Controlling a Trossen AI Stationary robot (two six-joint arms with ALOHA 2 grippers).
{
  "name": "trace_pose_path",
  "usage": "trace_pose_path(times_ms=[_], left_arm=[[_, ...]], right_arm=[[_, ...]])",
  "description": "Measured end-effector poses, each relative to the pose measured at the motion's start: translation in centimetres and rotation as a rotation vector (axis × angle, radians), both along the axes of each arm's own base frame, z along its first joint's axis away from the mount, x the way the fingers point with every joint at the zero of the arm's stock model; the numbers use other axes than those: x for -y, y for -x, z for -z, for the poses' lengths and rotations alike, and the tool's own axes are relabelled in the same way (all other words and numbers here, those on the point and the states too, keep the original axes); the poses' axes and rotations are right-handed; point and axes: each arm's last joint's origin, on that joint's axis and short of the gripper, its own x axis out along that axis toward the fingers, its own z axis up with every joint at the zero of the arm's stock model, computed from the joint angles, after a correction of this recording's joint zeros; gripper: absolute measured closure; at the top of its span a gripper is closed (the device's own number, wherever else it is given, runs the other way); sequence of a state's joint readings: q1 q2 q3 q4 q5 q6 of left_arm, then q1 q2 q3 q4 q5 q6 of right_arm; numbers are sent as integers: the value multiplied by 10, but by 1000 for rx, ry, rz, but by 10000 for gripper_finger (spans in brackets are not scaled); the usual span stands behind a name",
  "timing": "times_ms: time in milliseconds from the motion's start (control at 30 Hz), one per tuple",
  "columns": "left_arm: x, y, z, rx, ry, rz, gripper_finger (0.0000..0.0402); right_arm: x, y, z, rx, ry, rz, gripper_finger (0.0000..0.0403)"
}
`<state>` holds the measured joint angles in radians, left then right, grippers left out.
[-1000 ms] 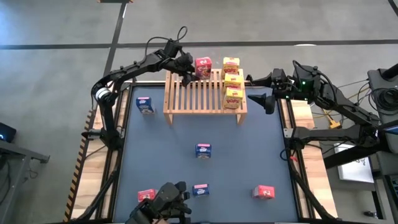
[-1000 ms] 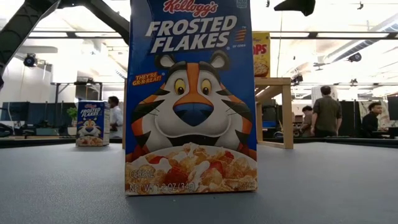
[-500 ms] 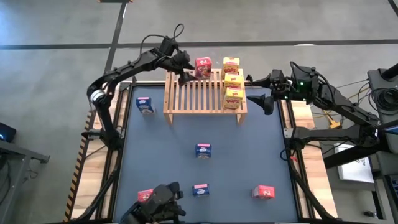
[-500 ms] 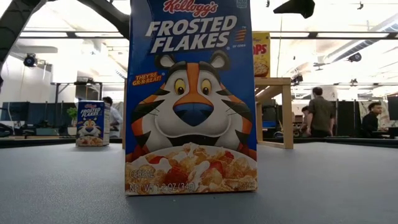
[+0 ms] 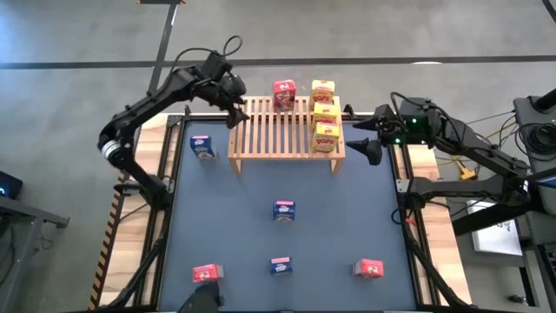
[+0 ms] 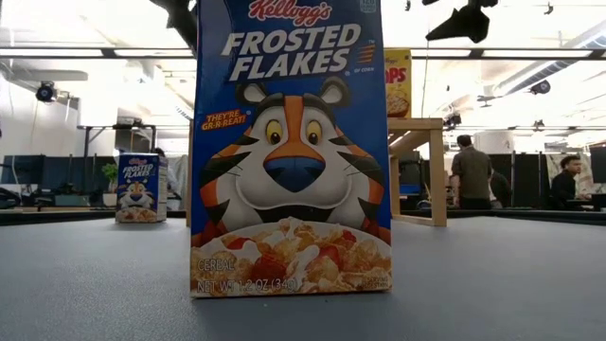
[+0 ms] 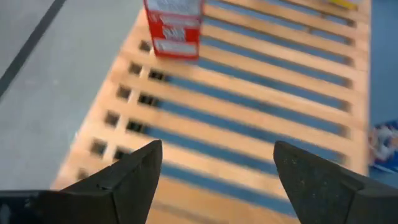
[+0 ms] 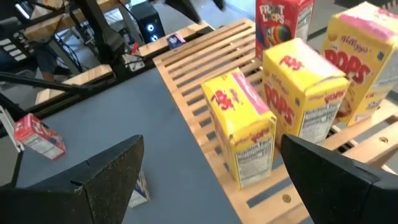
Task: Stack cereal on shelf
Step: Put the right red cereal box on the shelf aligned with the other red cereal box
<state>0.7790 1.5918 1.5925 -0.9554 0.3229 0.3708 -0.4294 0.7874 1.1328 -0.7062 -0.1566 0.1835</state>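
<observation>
The slatted wooden shelf (image 5: 287, 130) stands at the table's far side. A red cereal box (image 5: 283, 93) and three yellow boxes (image 5: 326, 113) stand on its slats. Blue boxes (image 5: 284, 209) (image 5: 201, 146) (image 5: 280, 265) and two red boxes (image 5: 205, 274) (image 5: 369, 269) stand on the table. My left gripper (image 5: 236, 109) is open and empty above the shelf's far-left corner, left of the red box (image 7: 174, 28). My right gripper (image 5: 363, 139) is open and empty beside the shelf's right end, facing the yellow boxes (image 8: 239, 127).
In the low view a blue box (image 6: 289, 147) stands close to the camera and hides most of the table behind it. The shelf's slats between the red box and its left end are bare (image 7: 249, 106). People stand in the room beyond.
My left gripper has drawn away from the red box toward the table's left edge, along the shelf's far side. The red box stays upright on the shelf. A dark shape near the red box at the table's near edge has pulled back mostly out of view.
</observation>
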Motion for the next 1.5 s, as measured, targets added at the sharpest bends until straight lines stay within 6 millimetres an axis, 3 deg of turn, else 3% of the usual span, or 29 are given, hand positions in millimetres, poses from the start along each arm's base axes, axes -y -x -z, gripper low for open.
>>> trace_pose_path(times_ms=[167, 333, 533, 700, 800, 900, 1100, 1333, 1500], left_arm=[[42, 5, -14, -33, 67, 31, 123], [95, -2, -16, -98, 13, 70, 127], [157, -2, -21, -67, 5, 146, 128], [195, 1, -18, -38, -9, 177, 128], [212, 1, -12, 8, 15, 204, 128], [227, -2, -4, 56, 37, 236, 128], [251, -4, 16, 77, 97, 258, 128], [271, -6, 32, 112, 37, 253, 128], [282, -16, 31, 299, -63, 213, 128]], right_arm=[[-5, 5, 11, -15, -9, -14, 37], [-14, 14, 17, 6, -24, -40, 37], [-31, 35, 20, 70, -21, -101, 37], [-37, 21, 56, -43, -66, -182, 37], [-41, 10, 79, -112, -150, -229, 37], [-52, 3, 89, -127, -219, -335, 37], [-85, -3, 87, -103, -178, -406, 37], [-132, -7, 85, -118, -87, -474, 37], [-162, -7, 90, -228, -17, -480, 37]])
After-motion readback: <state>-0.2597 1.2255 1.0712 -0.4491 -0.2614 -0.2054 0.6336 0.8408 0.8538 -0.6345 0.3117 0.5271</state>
